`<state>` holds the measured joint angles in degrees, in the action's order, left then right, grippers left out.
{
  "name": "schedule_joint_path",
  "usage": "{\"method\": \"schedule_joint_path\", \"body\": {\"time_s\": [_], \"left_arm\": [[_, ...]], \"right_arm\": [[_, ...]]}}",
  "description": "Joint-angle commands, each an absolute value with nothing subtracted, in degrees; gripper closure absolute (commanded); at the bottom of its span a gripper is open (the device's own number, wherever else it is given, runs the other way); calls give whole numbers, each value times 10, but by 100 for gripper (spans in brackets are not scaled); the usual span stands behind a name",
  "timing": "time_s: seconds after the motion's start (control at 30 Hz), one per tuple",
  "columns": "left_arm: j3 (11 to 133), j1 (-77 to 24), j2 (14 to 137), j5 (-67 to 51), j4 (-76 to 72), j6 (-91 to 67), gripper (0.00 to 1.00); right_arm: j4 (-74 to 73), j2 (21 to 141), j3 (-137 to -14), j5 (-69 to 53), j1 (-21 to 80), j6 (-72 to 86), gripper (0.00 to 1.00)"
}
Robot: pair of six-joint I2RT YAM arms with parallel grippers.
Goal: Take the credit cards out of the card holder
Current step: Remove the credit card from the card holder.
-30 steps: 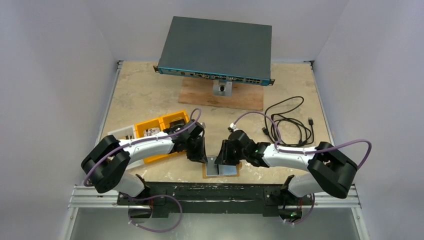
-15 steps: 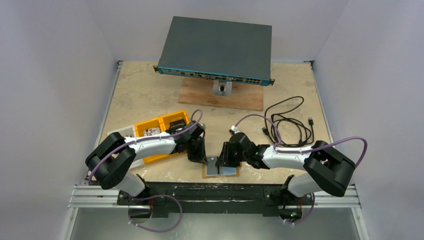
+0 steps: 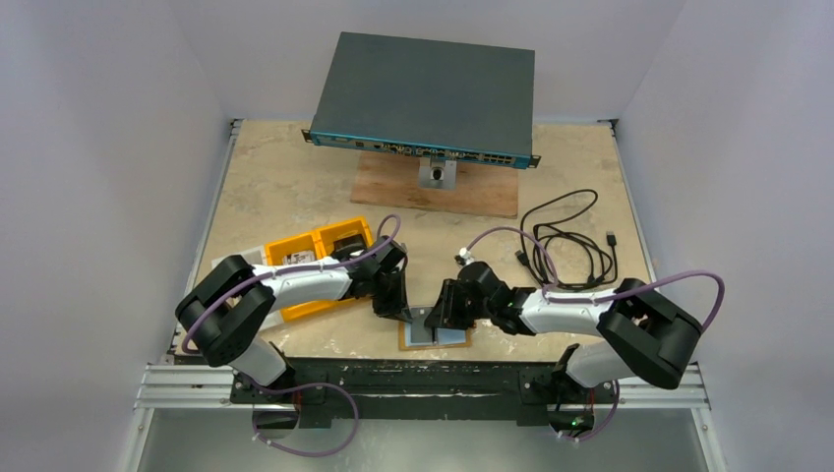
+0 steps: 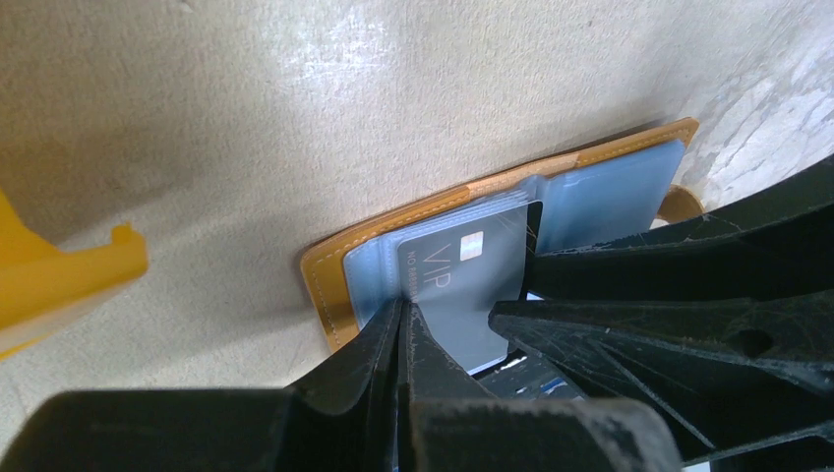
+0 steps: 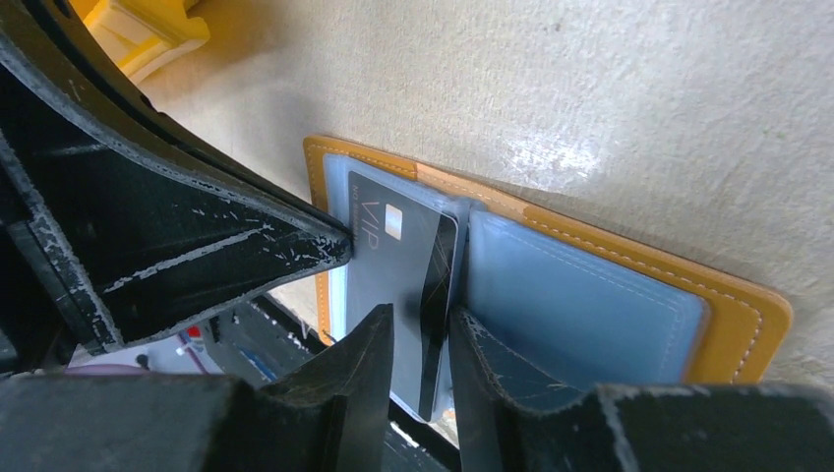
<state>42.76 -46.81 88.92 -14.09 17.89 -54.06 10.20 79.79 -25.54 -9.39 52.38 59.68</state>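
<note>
The card holder (image 3: 454, 340) lies open near the table's front edge, tan-orange (image 4: 325, 280) with blue-grey clear sleeves (image 5: 580, 295). A grey credit card (image 4: 462, 285) marked VIP sticks partly out of the left sleeve, tilted up. My left gripper (image 4: 403, 308) is shut, its tips pinching the card's left edge; from above it (image 3: 403, 313) sits at the holder's left corner. My right gripper (image 5: 421, 320) stands astride the card's (image 5: 388, 256) right edge by the holder's fold, with a gap showing between its jaws; from above it (image 3: 440, 317) hangs over the holder.
A yellow-orange compartment tray (image 3: 305, 258) lies just behind the left arm. A network switch (image 3: 425, 98) rests on a wooden board (image 3: 472, 192) at the back. A black cable (image 3: 565, 246) is coiled at the right. The metal rail (image 3: 423, 379) runs right below the holder.
My left gripper has shut on the card's edge and shifted slightly right toward the holder. The right gripper has edged a little right and kept the same opening.
</note>
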Motion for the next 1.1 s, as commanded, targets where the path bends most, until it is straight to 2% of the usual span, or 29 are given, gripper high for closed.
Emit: {"method": "schedule_joint_path", "body": {"time_s": [0.0,0.2,0.4,0.8,1.07], "left_arm": [[423,-483,922,-103,204,-554,100],[422,-482,932,-102,209,-557,100],[424,-482,935,-99,215,-559,100],[425,-483,937,-98,218,-561,100],[412,-483,930,-98,210,-569,100]], "right_arm": [[189,779,-214,-130,506,618,72],[325,781,-152,-191,474,658,73],[398,790,-120,-221,453,686,74],[395,786,-113,-218,444,687,83],[364,789,-124,-213,444,670,97]]}}
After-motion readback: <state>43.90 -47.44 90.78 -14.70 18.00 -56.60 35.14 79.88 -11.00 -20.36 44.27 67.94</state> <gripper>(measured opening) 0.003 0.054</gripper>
